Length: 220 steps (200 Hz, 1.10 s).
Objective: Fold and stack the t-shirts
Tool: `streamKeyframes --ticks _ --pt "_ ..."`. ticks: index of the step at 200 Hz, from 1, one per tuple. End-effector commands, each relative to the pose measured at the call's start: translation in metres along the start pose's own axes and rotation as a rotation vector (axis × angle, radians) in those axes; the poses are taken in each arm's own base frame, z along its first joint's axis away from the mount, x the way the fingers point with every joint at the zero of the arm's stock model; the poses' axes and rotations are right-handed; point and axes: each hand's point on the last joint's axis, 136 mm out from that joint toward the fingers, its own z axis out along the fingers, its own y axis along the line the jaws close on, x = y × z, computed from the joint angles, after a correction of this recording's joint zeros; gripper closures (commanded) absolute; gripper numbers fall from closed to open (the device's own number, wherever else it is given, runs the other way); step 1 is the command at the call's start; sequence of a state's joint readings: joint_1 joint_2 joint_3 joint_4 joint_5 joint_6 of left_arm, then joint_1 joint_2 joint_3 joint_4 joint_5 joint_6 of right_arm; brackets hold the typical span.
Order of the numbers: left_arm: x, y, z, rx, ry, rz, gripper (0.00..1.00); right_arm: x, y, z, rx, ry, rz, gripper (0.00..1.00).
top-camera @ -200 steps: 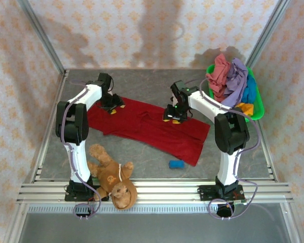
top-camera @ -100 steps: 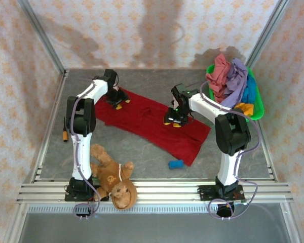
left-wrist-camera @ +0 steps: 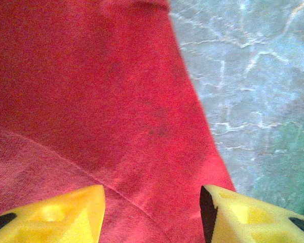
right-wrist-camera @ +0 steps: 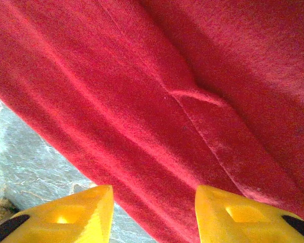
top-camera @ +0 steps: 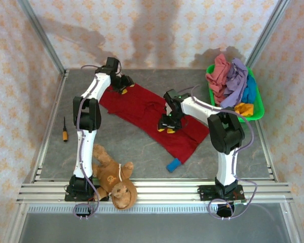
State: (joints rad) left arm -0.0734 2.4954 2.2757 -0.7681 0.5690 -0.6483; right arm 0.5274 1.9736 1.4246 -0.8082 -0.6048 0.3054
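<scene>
A dark red t-shirt [top-camera: 152,114] lies spread flat on the grey table, slanting from far left to near right. My left gripper [top-camera: 123,84] rests on its far-left end, near the edge of the cloth [left-wrist-camera: 116,101]; the yellow fingers [left-wrist-camera: 66,212] stand apart with flat cloth between them, open [left-wrist-camera: 152,202]. My right gripper [top-camera: 167,125] sits on the shirt's near edge at the middle, open [right-wrist-camera: 154,202], over folds of red cloth [right-wrist-camera: 192,76] with grey table at the left. More t-shirts, salmon pink [top-camera: 220,71], lavender [top-camera: 236,76], teal [top-camera: 251,91] and orange-yellow [top-camera: 244,108], are heaped in the basket.
The green basket [top-camera: 259,109] stands at the far right by the wall. A brown teddy bear [top-camera: 114,178] lies at the near edge by the left arm's base. A small blue object [top-camera: 174,165] lies near the shirt's lower corner. An orange-handled tool [top-camera: 65,131] lies at the left.
My left gripper has moved farther back and right, and the right gripper left and nearer. The red shirt has shifted with them and now lies more steeply slanted. The orange-handled tool has come into sight.
</scene>
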Motion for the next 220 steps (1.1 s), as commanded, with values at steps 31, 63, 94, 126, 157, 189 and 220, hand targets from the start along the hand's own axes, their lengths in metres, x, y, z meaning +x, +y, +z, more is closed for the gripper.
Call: streamKeyframes --ticks 31,63,94,126,157,189,220 --pt "0.029 0.000 -0.043 0.002 -0.015 0.002 0.46 -0.010 0.010 0.023 -0.047 0.025 0.028 0.54" --pt "0.052 0.034 -0.039 -0.098 0.026 -0.042 0.46 -0.017 0.012 0.026 -0.040 0.020 0.026 0.54" --pt "0.066 0.056 -0.021 -0.134 0.061 -0.083 0.46 -0.019 0.012 0.027 -0.037 0.026 0.029 0.54" --pt "0.065 0.060 0.009 -0.100 0.090 -0.114 0.45 -0.019 0.013 0.031 -0.045 0.034 0.032 0.54" --pt "0.049 0.049 0.033 -0.070 0.114 -0.131 0.45 -0.023 0.015 0.032 -0.051 0.033 0.037 0.54" --pt "0.025 0.031 0.044 -0.029 0.099 -0.114 0.45 -0.027 0.024 0.038 -0.085 0.034 0.056 0.54" --pt "0.015 0.015 0.049 0.015 0.119 -0.110 0.45 -0.031 0.040 0.048 -0.111 0.043 0.058 0.54"
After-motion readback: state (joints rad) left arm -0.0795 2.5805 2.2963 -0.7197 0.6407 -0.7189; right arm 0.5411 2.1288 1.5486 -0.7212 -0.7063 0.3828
